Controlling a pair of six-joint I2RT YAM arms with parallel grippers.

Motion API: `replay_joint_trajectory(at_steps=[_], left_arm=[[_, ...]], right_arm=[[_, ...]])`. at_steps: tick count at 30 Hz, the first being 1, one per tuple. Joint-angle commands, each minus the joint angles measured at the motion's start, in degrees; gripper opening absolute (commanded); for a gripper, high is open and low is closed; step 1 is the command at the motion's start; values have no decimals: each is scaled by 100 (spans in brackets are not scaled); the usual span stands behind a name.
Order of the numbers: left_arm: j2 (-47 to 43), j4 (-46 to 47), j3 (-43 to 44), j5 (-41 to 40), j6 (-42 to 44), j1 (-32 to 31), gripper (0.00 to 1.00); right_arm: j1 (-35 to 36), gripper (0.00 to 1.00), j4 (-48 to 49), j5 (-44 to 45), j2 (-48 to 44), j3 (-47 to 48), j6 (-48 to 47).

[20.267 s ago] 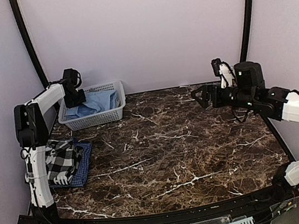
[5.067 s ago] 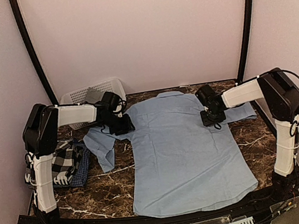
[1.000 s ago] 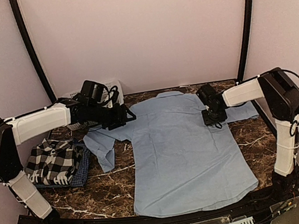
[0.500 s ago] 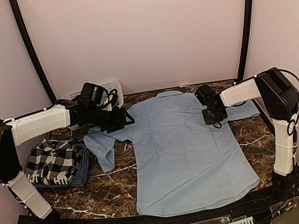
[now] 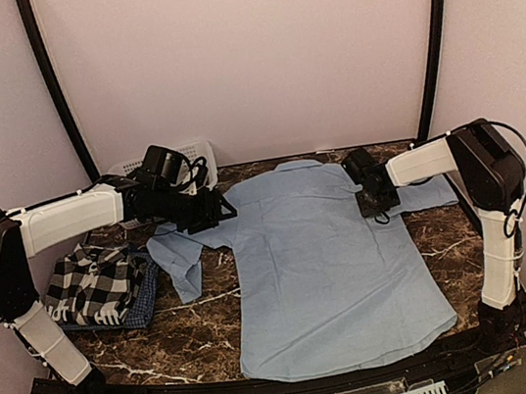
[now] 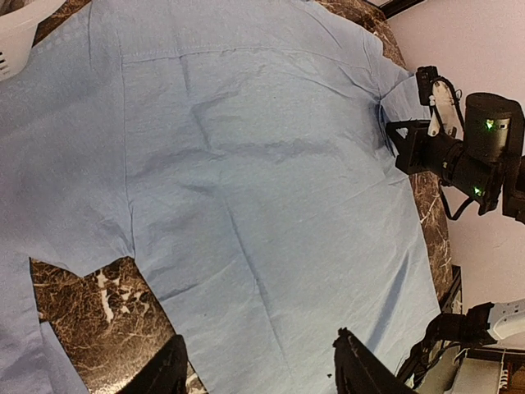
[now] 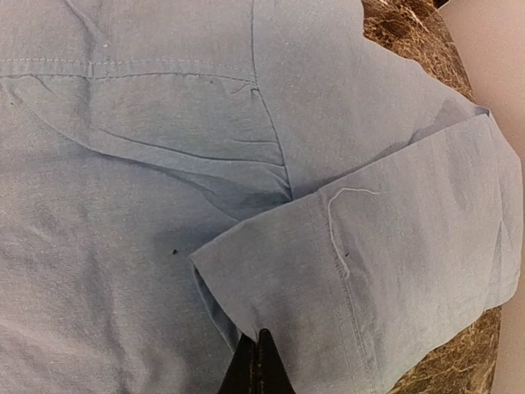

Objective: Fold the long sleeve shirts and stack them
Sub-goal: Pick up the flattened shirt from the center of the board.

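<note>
**Dark brown marble counter (image 5: 194,331): folding barely begun**

Spread flat mid-counter, hem at near edge: plain light blue button-up cloth shirt (image 5: 323,267). Clamped shut on its sleeve toward the right edge: right gripper (image 7: 258,361). Hovering with jaws apart above the opposite shoulder, holding nothing: left gripper (image 5: 220,208). Stacked at left edge: black-and-white checked shirt (image 5: 93,282) atop dark blue fine-checked shirt (image 5: 147,299). Remaining, seemingly: sleeves in, body folded, onto stack.

The light blue shirt (image 6: 246,164) lies spread flat and fills most of the view, with the dark marble table (image 6: 90,304) showing in the notch under one sleeve; the left gripper (image 6: 258,373) holds its two dark fingers (image 6: 168,373) apart over the cloth, and the right gripper (image 6: 392,135) meets the opposite sleeve
</note>
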Motion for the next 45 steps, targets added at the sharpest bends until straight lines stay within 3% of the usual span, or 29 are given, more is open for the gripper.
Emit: replay_joint_trajectory(at_steps=[1,12,17,22,25,27,33,36,39,45], left_arm=[[-236,-164,-11,15,-9,-23,59],[-148,39,-50,202,-212,-23,59],[-81,367,-161,481,-421,-31,59],[12,528,-225,662,-548,-84,59],[17,552,-252,686,-564,-101,59],[14,535,-256,686,-543,-102,59],[4,476,-239,689,-485,-102,59],[12,461,-239,688,-471,-102,59],[13,441,-226,697,-460,-102,59],[-15,318,-217,654,-379,-102,59]], right_arm=[[-6,0,-41,142,-197,123,34],[165,0,30,-907,-1125,-94,196],[349,0,256,-1864,-1494,-261,343],[369,1,187,-1483,-1484,-372,453],[216,35,77,-1187,-1320,-325,391],[60,51,56,-1012,-1171,-288,370],[-357,81,345,-1251,-570,-202,111],[-395,87,340,-1177,-154,21,11],[-472,87,444,-1160,135,93,40],[-730,71,810,-1692,83,-355,363]])
